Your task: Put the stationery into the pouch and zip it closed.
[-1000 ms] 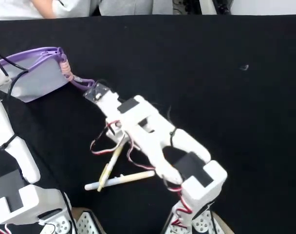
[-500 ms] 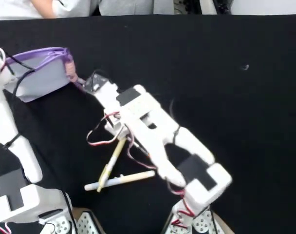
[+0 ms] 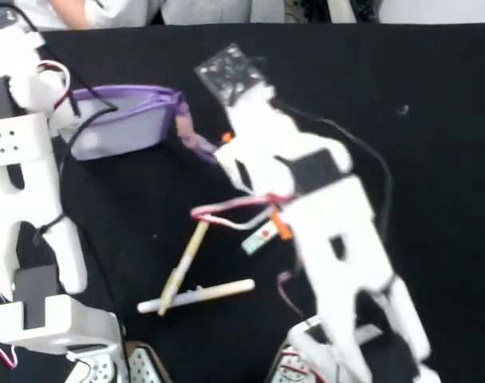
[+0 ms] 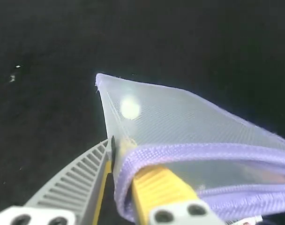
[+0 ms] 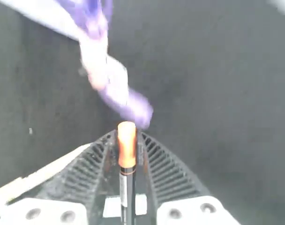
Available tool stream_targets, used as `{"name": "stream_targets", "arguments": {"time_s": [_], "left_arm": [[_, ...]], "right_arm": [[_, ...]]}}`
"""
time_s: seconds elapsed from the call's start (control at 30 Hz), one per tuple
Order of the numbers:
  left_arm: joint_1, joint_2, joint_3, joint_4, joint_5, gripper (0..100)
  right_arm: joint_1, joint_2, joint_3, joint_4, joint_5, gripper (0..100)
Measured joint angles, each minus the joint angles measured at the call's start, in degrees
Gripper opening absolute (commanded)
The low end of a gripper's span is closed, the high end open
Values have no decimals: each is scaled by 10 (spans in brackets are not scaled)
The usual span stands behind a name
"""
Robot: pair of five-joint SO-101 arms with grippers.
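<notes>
A translucent pouch [image 3: 123,124] with purple zip trim hangs in the air over the back left of the black table. My left gripper [image 3: 67,116] is shut on its left end; in the left wrist view the yellow finger [image 4: 156,190] and grey finger [image 4: 72,187] pinch the pouch [image 4: 189,126] at its purple edge. My right gripper [image 5: 127,133] is shut on a pen whose orange tip [image 5: 126,145] points at the pouch's purple pull strap [image 5: 119,93]. From above, that gripper [image 3: 222,148] sits just right of the strap [image 3: 191,140]. Two cream pens [image 3: 187,259] [image 3: 196,295] lie crossed near the front.
Both arm bases [image 3: 83,351] [image 3: 330,359] stand at the front edge. A person's white sleeve [image 3: 67,9] shows beyond the far edge. Open black tabletop [image 3: 442,144] stretches to the right.
The pouch has moved to the right in the air with my left gripper holding it. My right arm has risen and swung toward the back, and its wrist now stands high over the table's middle.
</notes>
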Motion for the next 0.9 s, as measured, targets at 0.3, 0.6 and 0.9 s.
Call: {"name": "stream_targets", "arguments": {"time_s": [0.3,0.6,0.9], "left_arm": [[69,0,0,0,0,28],[86,-1,18,0,0,29],[95,-1,19,0,7,29]], "right_arm": [[-1,-144,0,-63,-1,11],[-1,-250,77,-195,-44,11],[-84,-405,270,-404,-48,11]]}}
